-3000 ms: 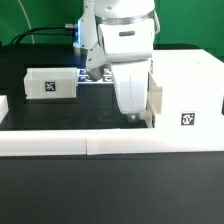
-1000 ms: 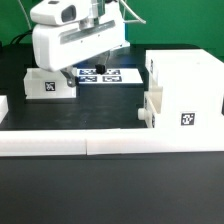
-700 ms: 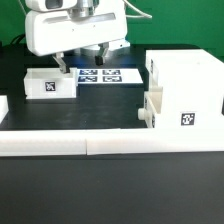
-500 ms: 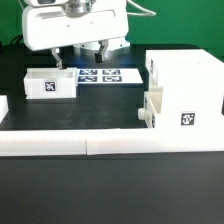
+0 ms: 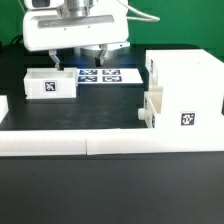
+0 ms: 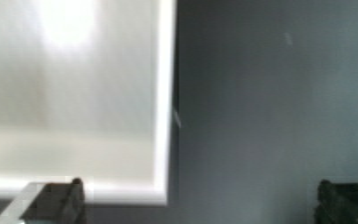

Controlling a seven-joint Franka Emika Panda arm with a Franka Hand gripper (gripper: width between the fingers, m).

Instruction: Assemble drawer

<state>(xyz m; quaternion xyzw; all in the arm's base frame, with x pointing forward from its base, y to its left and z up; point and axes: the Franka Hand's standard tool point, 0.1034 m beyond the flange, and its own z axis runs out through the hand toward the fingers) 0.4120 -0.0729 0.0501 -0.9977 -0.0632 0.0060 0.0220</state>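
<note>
The tall white housing (image 5: 185, 85) stands at the exterior view's right, with one small tray (image 5: 150, 108) pushed partly into its side. The second small tray (image 5: 50, 83) lies loose at the exterior view's left, with a tag on its front. My gripper (image 5: 80, 62) hangs above the back of the table, over the right edge of that loose tray, open and empty. In the wrist view the gripper (image 6: 197, 205) shows two dark fingertips (image 6: 51, 200) wide apart. The white tray (image 6: 78, 90) fills one side there, and its edge lies between the fingers.
The marker board (image 5: 108, 75) lies flat behind, under the gripper. A long low white border wall (image 5: 110, 143) runs along the front. Another white piece (image 5: 3, 105) shows at the far left edge. The table is black.
My gripper has left the housing and the inserted tray, moved left and up, and turned. It now hangs open over the loose tray's right edge. The parts have not moved.
</note>
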